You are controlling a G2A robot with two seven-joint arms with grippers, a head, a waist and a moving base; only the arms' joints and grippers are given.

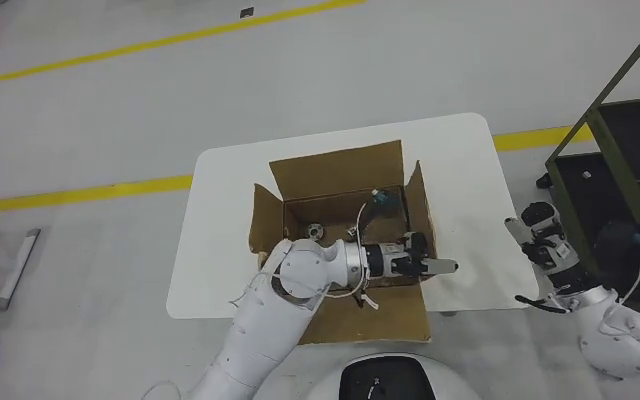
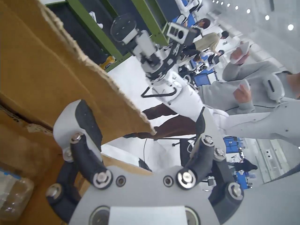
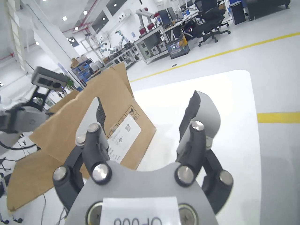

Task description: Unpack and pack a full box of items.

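In the top view, the left arm lay across the open brown cardboard box (image 1: 340,180) on the white rounded desk (image 1: 460,150). The left gripper (image 1: 445,266) pointed sideways over the box's right flap.

In the left wrist view, its fingers stood wide apart and held nothing, beside the rough corrugated flap edge.

In the right wrist view, the right gripper (image 3: 147,99) was also wide open and empty above the desk, near the box.

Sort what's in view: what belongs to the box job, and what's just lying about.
Job: cardboard box; small items inside it; left gripper, open at the box's flap; right gripper, open at the table edge.
Lying about: green rack; office chair; yellow floor line.
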